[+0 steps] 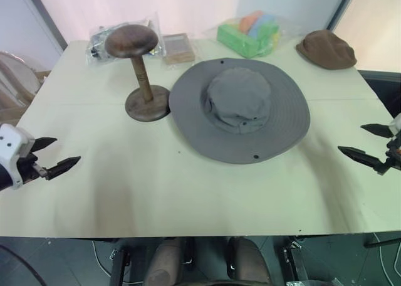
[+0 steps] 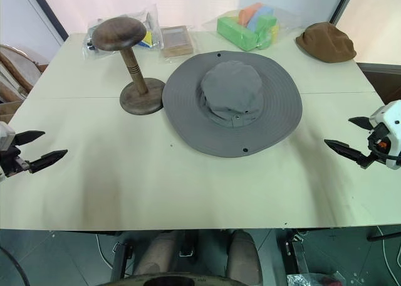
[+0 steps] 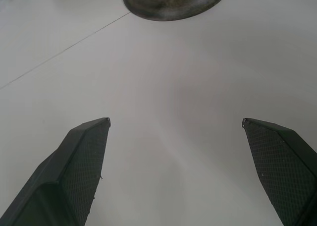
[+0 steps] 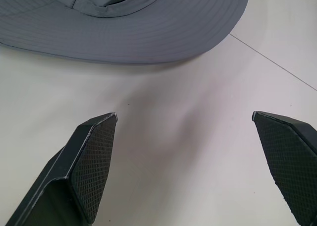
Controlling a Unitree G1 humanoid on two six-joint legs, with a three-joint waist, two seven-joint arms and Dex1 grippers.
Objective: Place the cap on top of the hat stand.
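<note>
Plainly, both tools stand spread wide and hold nothing. The left tool (image 1: 62, 154) hangs over the left edge of the desk (image 1: 188, 192), its two black fingers apart and pointing inward across bare surface; in its wrist view the fingers (image 3: 81, 166) frame empty desk with the stand's base just beyond. The right tool (image 2: 351, 138) hangs over the right edge, also pointing inward, fingers (image 4: 89, 166) parted with only bare desk between them and the cap's brim lying a little past their tips, not touched.

The cap (image 1: 239, 107) lies flat, crown up, on the middle of the desk, somewhat toward the far edge. Its brim reaches left to the stand (image 1: 139, 69), whose round base sits just beside it; whether brim and base touch I cannot tell. The stand is upright, its mushroom top bare, toward the far left part of the desk.

Along the far edge lie a clear bag (image 1: 100, 41) behind the stand, a small flat packet (image 1: 178, 47) next to it, and a wrapped bundle of green and other coloured blocks (image 1: 250, 34). A small brown cap (image 1: 326, 49) sits near the far right corner, well apart from the grey one. Between each tool and the cap the desk is open.
</note>
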